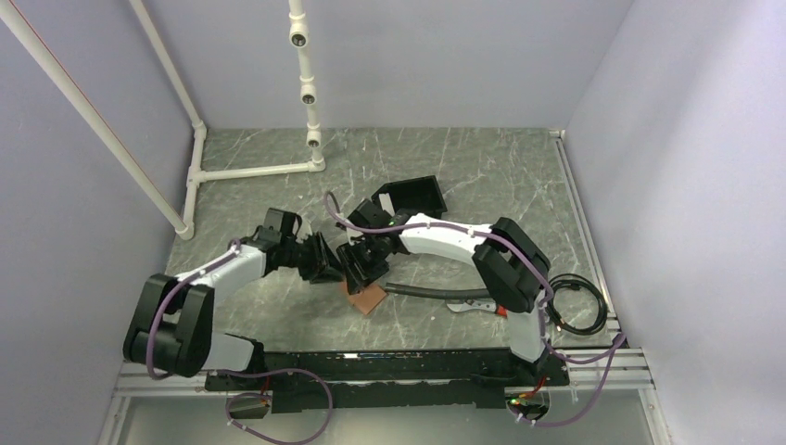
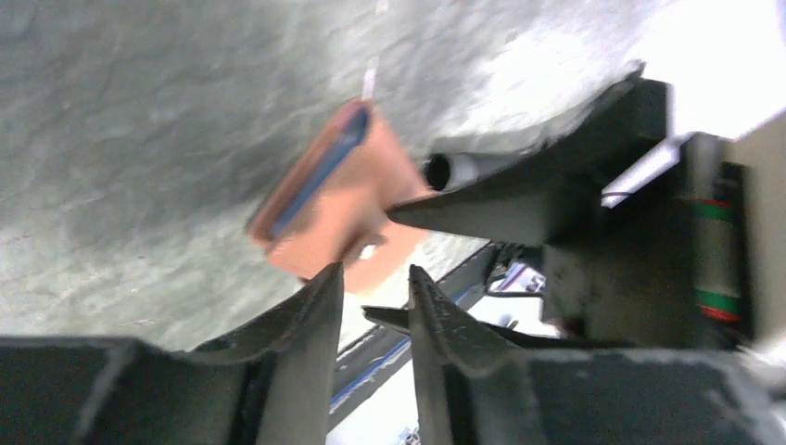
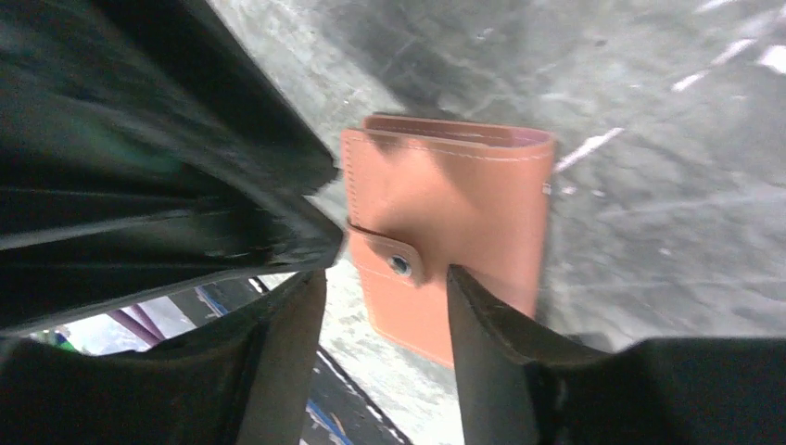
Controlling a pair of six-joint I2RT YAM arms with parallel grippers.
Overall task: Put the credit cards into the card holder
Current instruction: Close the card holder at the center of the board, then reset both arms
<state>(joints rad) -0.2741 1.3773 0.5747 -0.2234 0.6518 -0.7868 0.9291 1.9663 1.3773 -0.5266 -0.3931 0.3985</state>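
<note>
Over the front of the desk (image 1: 482, 176), the left claw (image 2: 371, 287) and right claw (image 3: 380, 287) hover with jaws apart and empty. Just below lies the folded card holder (image 3: 445, 213), a blue credit card (image 2: 320, 171) tucked inside. Insertion looks finished. The next move calls for finding another card, though none shows loose.

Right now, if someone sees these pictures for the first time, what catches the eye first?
The tan card holder lies near the front edge of the grey table. The left gripper and right gripper meet just above it, jaws parted, holding nothing. A blue card edge shows in its fold.
</note>
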